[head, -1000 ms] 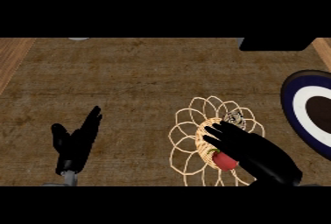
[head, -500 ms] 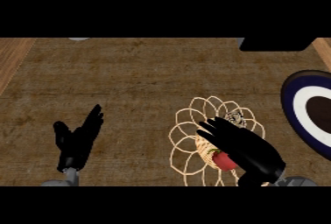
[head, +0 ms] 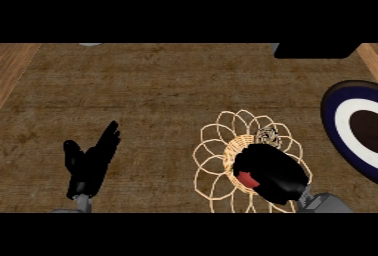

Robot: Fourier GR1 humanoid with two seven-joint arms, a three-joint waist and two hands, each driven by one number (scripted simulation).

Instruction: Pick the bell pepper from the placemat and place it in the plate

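The right hand (head: 272, 172) sits over the middle of the flower-shaped wire placemat (head: 221, 150), its fingers curled down around the red bell pepper (head: 249, 179), of which only a small patch shows beneath the palm. That hunched cover looks like a grasp made from above, so the pepper can be lifted straight off. The plate (head: 348, 127), dark-rimmed with a white ring, waits at the right edge, apart from the placemat. The left hand (head: 90, 162) rests open at lower left, fingers straight, out of the way.
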